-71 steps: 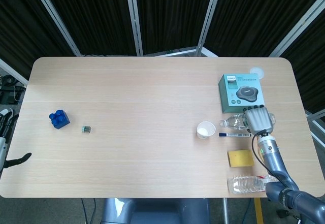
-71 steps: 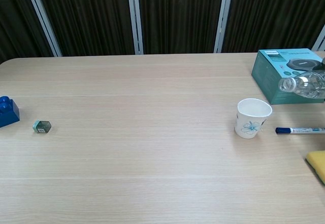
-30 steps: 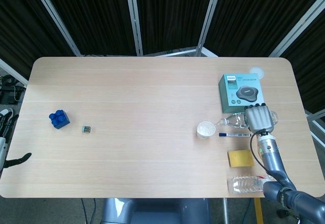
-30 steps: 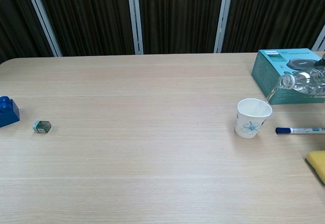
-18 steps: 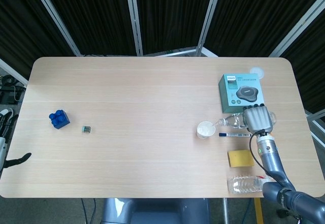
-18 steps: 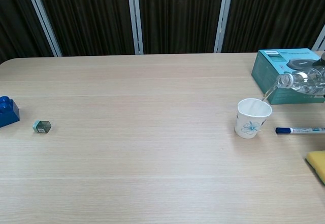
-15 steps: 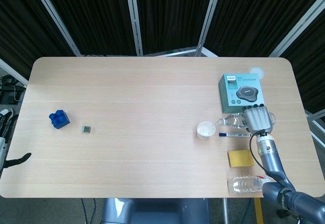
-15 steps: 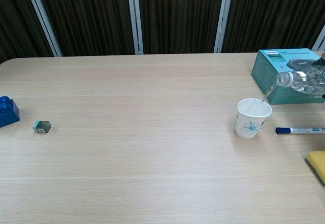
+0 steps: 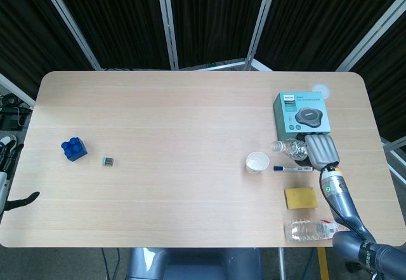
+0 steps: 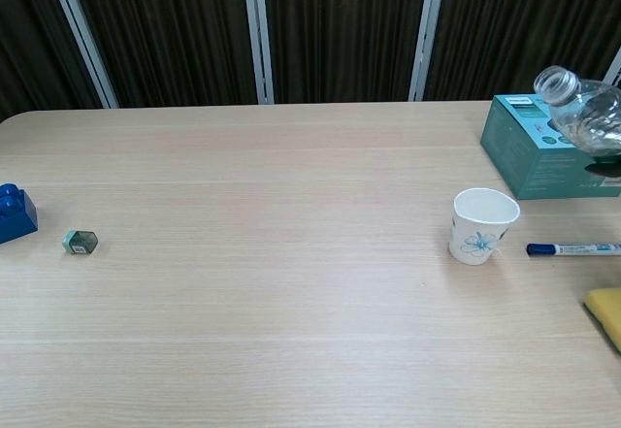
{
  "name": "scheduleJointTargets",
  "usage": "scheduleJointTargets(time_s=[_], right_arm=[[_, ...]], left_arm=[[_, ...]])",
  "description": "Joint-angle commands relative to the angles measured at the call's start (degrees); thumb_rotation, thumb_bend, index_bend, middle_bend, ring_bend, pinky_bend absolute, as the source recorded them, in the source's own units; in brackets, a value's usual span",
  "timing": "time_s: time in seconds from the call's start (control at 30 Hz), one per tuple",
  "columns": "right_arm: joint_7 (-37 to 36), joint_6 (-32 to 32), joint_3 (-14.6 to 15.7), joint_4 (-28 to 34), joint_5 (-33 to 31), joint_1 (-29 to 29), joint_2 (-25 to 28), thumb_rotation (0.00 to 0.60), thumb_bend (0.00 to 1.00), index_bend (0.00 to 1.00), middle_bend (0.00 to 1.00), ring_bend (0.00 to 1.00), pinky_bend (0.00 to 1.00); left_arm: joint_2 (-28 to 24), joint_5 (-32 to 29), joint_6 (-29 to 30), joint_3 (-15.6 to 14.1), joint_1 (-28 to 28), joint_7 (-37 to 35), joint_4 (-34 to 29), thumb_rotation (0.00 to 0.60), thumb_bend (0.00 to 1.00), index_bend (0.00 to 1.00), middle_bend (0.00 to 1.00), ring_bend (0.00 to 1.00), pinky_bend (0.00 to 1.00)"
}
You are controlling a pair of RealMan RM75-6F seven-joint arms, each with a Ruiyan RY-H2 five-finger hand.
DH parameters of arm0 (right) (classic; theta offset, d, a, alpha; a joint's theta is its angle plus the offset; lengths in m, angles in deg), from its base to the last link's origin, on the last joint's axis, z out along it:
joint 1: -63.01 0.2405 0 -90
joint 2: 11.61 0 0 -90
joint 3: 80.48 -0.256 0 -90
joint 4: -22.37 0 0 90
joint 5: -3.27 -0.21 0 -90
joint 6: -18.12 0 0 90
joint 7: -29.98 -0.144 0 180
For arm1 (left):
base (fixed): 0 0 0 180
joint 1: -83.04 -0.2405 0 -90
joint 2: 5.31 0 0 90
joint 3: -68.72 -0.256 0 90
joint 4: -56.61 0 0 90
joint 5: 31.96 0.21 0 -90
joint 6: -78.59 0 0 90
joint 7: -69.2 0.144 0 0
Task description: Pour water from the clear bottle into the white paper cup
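The white paper cup [image 9: 257, 161] [image 10: 482, 224] stands upright on the table's right side. My right hand [image 9: 321, 149] grips the clear bottle [image 9: 287, 146] [image 10: 585, 115] by its body, just right of the cup and above it. The bottle is uncapped and tilted, with its open mouth pointing up and to the left. No water runs from it. In the chest view the hand is almost wholly cut off by the right edge. Of my left hand [image 9: 18, 199], only a sliver shows at the far left edge of the head view.
A teal box [image 9: 303, 115] [image 10: 543, 147] sits behind the bottle. A blue marker [image 9: 292, 167], a yellow sponge [image 9: 301, 197] and a second clear bottle [image 9: 307, 230], lying down, are near the right arm. A blue brick [image 9: 74, 148] and a small green object [image 9: 108, 161] lie far left.
The bottle was tipped mouth-down over the cup with a thin stream running. Now it has swung back up and slightly right, and the stream has stopped.
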Motion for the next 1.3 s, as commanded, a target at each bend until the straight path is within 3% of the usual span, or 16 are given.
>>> scheduleJointTargets(time_s=[0.03, 0.27, 0.47, 0.7, 0.87, 1.3], right_arm=[[-14.65, 3.84, -2.22, 6.19, 3.43, -0.59, 4.63, 0.600, 0.54, 0.50, 0.59, 0.52, 0.50], [-38.10, 3.73, -0.82, 10.35, 16.76, -1.19, 8.77, 0.600, 0.57, 0.50, 0.60, 0.52, 0.50], [-51.25, 2.60, 2.54, 12.95, 25.32, -0.31, 9.93, 0.600, 0.62, 0.51, 0.61, 0.53, 0.50], [-55.31, 1.47, 5.24, 13.21, 30.58, 2.23, 5.68, 0.600, 0.65, 0.52, 0.62, 0.53, 0.50], [-56.73, 3.48, 6.07, 12.55, 30.01, 4.54, 2.13, 0.600, 0.68, 0.52, 0.62, 0.53, 0.50], [-57.54, 2.69, 8.82, 1.07, 30.27, 7.52, -10.38, 0.600, 0.68, 0.52, 0.62, 0.53, 0.50]], left_arm=[[-0.03, -0.04, -0.19, -0.05, 0.05, -0.05, 0.00, 0.600, 0.00, 0.00, 0.00, 0.00, 0.00], [-0.14, -0.43, -0.74, -0.06, 0.23, -0.05, -0.05, 0.600, 0.00, 0.00, 0.00, 0.00, 0.00], [0.04, -0.45, -1.00, -0.20, 0.34, 0.44, -0.03, 0.600, 0.00, 0.00, 0.00, 0.00, 0.00], [0.41, -1.01, -1.32, -0.18, 0.49, 1.17, 0.17, 0.600, 0.00, 0.00, 0.00, 0.00, 0.00], [0.70, -1.69, -1.61, -0.04, 0.64, 1.57, 0.49, 0.600, 0.00, 0.00, 0.00, 0.00, 0.00], [1.49, -4.21, -3.47, 0.37, 1.52, 2.82, 1.34, 0.600, 0.00, 0.00, 0.00, 0.00, 0.00]])
